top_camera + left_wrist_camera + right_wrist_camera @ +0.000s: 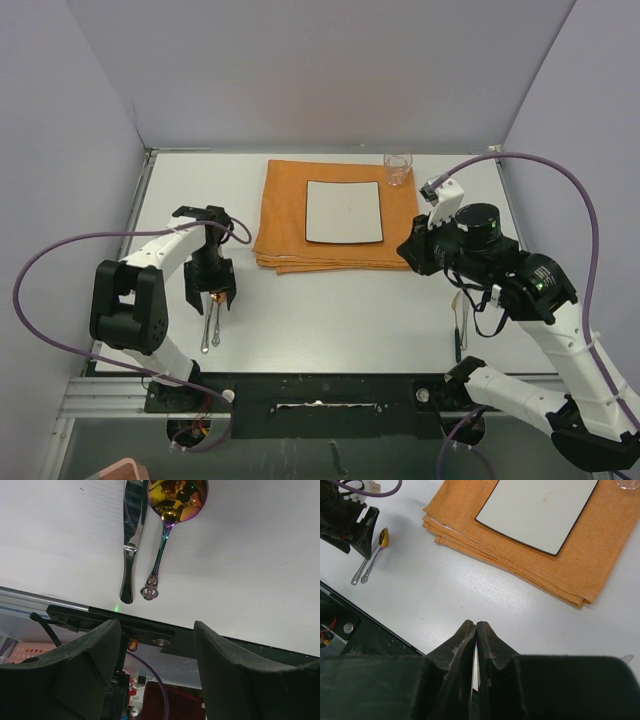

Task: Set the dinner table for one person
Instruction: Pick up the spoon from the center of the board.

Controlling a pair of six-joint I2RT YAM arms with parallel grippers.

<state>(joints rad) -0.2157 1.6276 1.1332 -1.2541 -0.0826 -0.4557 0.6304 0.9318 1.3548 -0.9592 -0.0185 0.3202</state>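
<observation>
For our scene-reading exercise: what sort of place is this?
Likely a robot test bench: a matte white tabletop walled by plain grey panels, two arms bolted at its near edge, a square white plate on folded orange cloth.

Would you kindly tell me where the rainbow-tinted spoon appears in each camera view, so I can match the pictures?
Top external: the spoon lies left of centre, towards the near edge of the dinner table.
Left wrist: the spoon is at top centre, its bowl cut by the upper edge.
Right wrist: the spoon is at upper left.
Shared landmark: the silver utensil lying alongside it.
</observation>
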